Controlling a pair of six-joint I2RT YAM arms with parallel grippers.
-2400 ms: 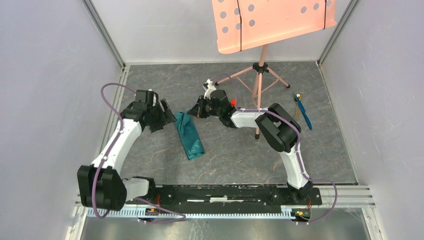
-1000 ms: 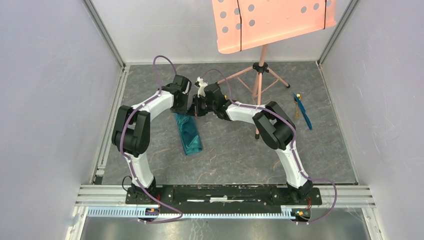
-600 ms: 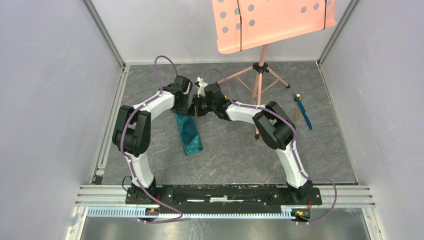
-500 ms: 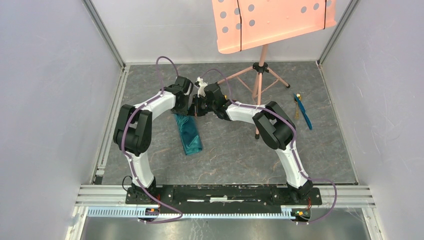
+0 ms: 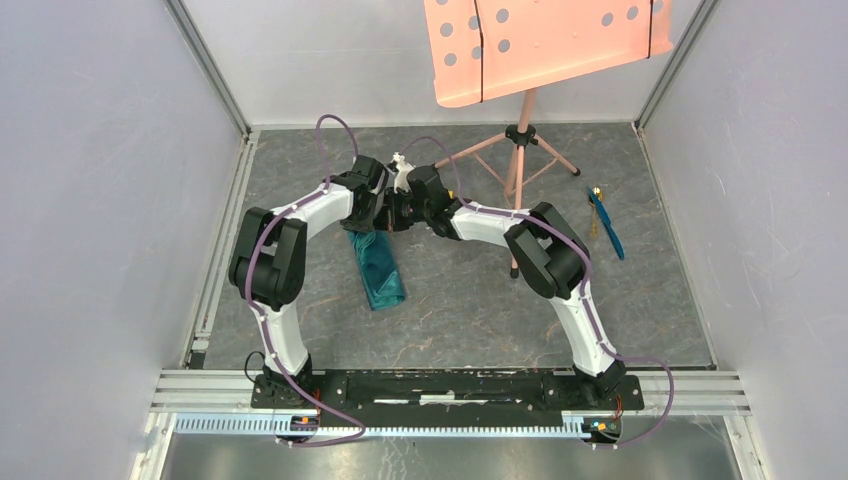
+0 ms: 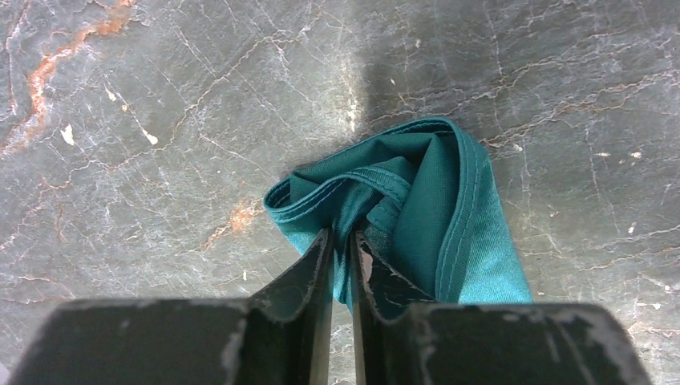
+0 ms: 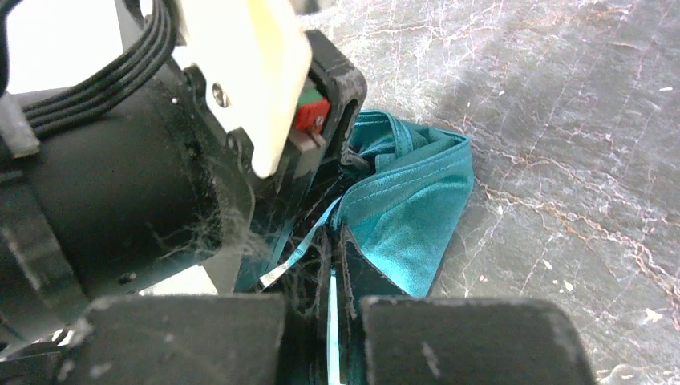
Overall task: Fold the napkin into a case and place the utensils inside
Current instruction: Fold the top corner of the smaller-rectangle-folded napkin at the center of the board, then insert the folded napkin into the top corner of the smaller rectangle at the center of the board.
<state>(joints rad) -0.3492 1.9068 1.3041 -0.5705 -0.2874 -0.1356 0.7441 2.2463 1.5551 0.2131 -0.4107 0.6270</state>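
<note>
The napkin, a teal-green cloth folded into a slim strip, lies on the dark marbled floor left of centre. Both grippers meet at its far end. My left gripper pinches a fold of the napkin's open end. My right gripper is shut on a thin edge of the napkin, close beside the left wrist's black body. The utensils lie far right: a thin blue piece and a golden-tipped one.
A pink music stand on a tripod rises at the back, one leg reaching down near the right arm's elbow. Grey walls close in the left, right and back sides. An aluminium rail carries both arm bases.
The left arm swung in from the left to the napkin's far end beside the right gripper. In the last second its jaws narrowed onto the cloth. The right gripper stayed put.
</note>
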